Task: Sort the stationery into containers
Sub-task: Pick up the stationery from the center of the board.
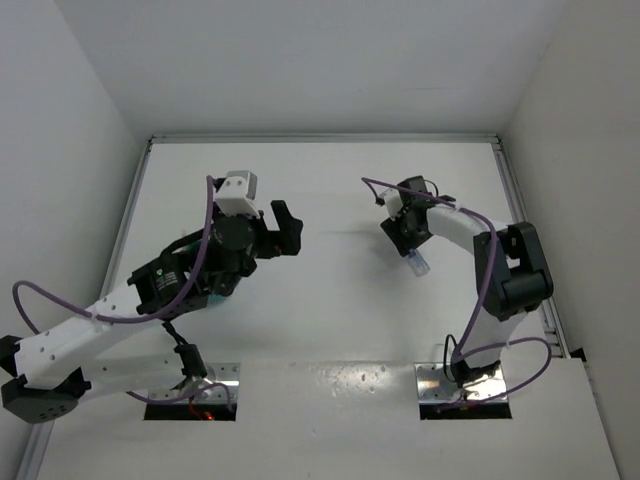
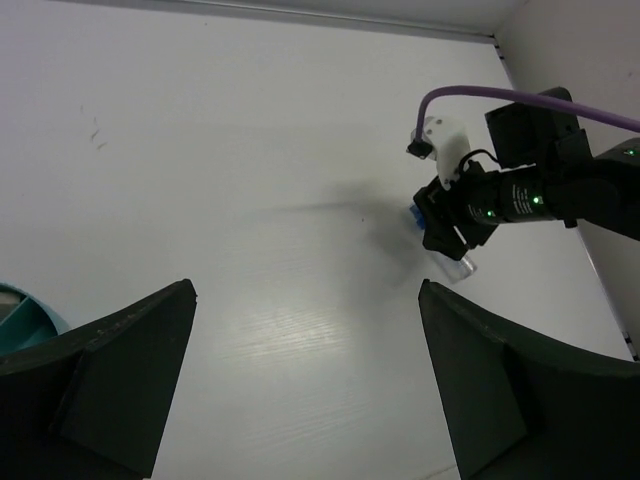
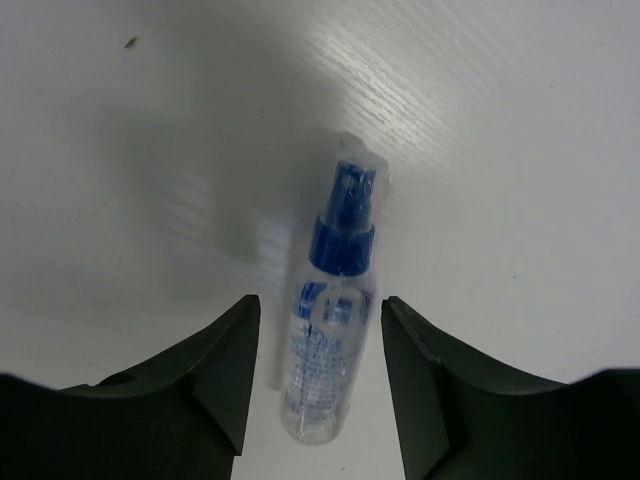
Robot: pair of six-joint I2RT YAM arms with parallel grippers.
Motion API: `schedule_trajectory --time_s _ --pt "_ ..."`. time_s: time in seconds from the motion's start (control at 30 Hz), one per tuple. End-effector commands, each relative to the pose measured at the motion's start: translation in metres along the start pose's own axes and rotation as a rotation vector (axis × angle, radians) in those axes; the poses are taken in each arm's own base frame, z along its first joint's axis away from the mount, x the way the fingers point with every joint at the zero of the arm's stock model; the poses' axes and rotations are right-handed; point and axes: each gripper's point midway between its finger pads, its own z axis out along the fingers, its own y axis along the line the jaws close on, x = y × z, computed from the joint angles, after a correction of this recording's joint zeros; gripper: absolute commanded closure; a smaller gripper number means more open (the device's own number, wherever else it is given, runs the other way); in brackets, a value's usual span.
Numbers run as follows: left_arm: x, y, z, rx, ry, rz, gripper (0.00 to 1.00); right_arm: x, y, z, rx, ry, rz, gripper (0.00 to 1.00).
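Clear plastic bottle with blue spray cap (image 3: 328, 330): laid flat on the white table (image 3: 500, 120), cap pointed away from the right wrist camera (label print too blurred to be read).

Right gripper (image 3: 320, 310): held low over the bottle, fingers spread to either side of it, a gap being seen on each side.

Left gripper (image 2: 305, 290): held well to the left of the bottle, fingers spread wide apart.

Round teal plastic cup (image 2: 35, 322): seen only in part, far left of the bottle, just beside a finger of the left gripper.
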Motion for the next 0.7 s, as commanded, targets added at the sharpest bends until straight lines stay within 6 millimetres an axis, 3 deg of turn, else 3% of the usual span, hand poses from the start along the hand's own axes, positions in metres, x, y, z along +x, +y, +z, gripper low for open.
schedule_trajectory --time_s 0.0,0.17,0.23,0.3,0.33,0.37,0.43,0.47,0.5,0.53,0.57,0.6,0.63,0.67 --pt "-0.004 0.0 -0.001 0.06 0.015 0.035 0.0 -0.006 -0.009 0.007 0.023 0.026 0.011 0.49" --pt "0.003 0.018 -0.003 0.05 0.024 0.036 0.0 0.0 -0.01 0.022 0.021 0.089 0.008 0.51" --pt "0.004 0.021 -0.003 0.05 0.025 0.032 0.0 0.004 -0.008 0.025 0.013 0.111 0.007 0.58" --pt "0.007 0.026 -0.005 0.047 0.032 0.032 0.0 0.001 -0.007 0.024 0.0 0.106 0.008 0.73" --pt "0.004 0.03 -0.006 0.037 0.025 0.027 0.0 0.006 -0.003 0.024 -0.022 0.13 0.008 0.95" --pt "0.004 0.032 -0.009 0.039 0.022 0.025 0.0 0.003 0.004 0.023 -0.065 0.12 0.011 1.0" --pt "0.0 0.038 -0.012 0.025 0.007 0.018 0.0 -0.009 0.018 0.008 -0.164 0.091 0.0 1.0" --pt "-0.006 0.047 -0.015 -0.009 -0.018 0.012 0.0 -0.033 0.041 -0.004 -0.297 0.007 -0.056 1.0" --pt "-0.006 0.051 -0.016 -0.024 -0.027 0.012 0.0 -0.044 0.051 -0.015 -0.376 -0.037 -0.082 1.0" --pt "-0.003 0.057 -0.016 -0.05 -0.021 -0.002 0.0 -0.058 0.084 -0.033 -0.547 -0.096 -0.111 1.0" --pt "-0.001 0.064 -0.018 -0.076 -0.026 -0.013 0.0 -0.076 0.096 -0.049 -0.615 -0.161 -0.14 1.0" --pt "0.006 0.075 -0.015 -0.129 -0.026 -0.01 0.0 -0.107 0.11 -0.069 -0.668 -0.25 -0.216 1.0" --pt "0.01 0.08 -0.016 -0.145 -0.025 -0.017 0.0 -0.12 0.124 -0.081 -0.729 -0.288 -0.249 1.0" --pt "0.018 0.084 -0.014 -0.166 -0.014 -0.032 0.0 -0.153 0.136 -0.105 -0.786 -0.389 -0.299 1.0"
